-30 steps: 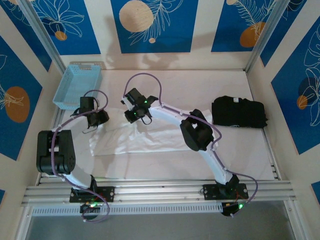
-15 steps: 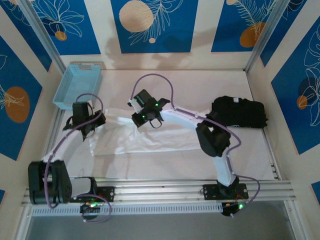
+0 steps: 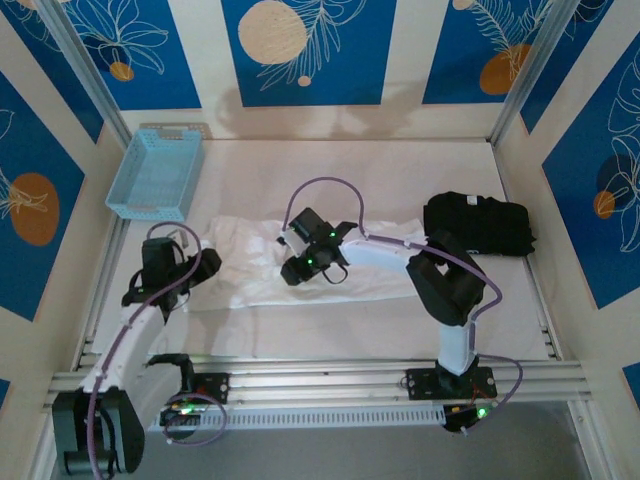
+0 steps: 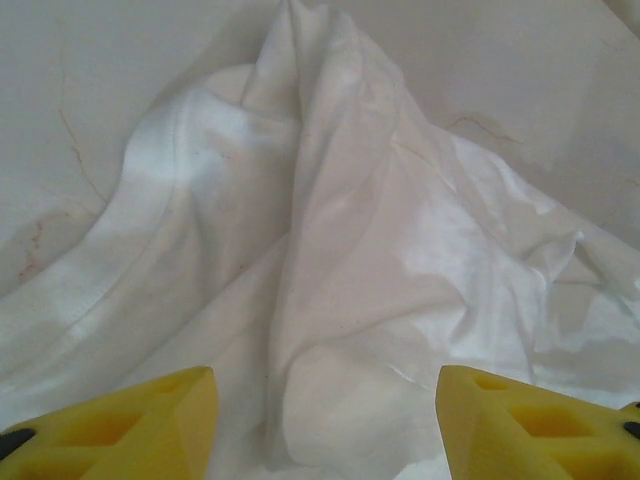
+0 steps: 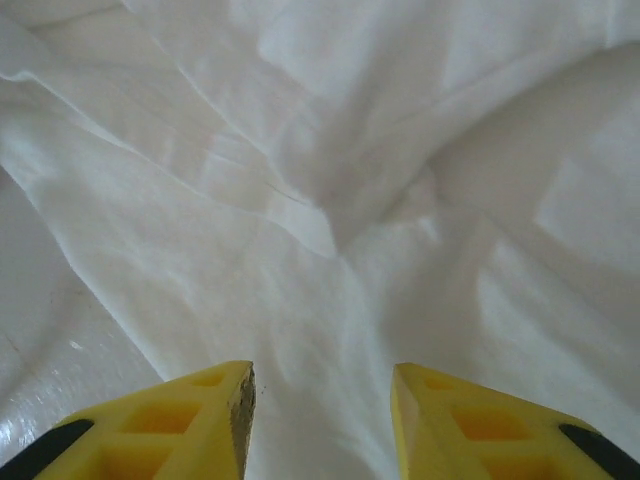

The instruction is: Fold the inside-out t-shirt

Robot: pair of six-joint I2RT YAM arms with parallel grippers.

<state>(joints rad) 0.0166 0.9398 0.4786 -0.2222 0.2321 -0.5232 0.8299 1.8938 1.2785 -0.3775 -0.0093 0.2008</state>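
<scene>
Looking down from above, where did the inside-out t-shirt lie, Ana?

Spread across the middle of the bench, Ben, wider left to right than near to far. It sat well left of the black folded garment and on the near side of the blue basket.

How did the cloth look?

Plain white, thin and rumpled. From the left wrist the t-shirt rose in a bunched ridge running away from the camera, with a curved seam on its left. From the right wrist the t-shirt lay flatter, crossed by soft creases and one folded edge.

And the arms?

Both reached out low over the fabric. The left end effector was at the shirt's left edge. The right arm bent at its elbow and swung leftward, putting the right end effector over the shirt's middle.

Were they gripping it?

No. The left end effector had its yellow fingers spread wide apart above the cloth. The right end effector was parted too, more narrowly, with nothing pinched.
</scene>
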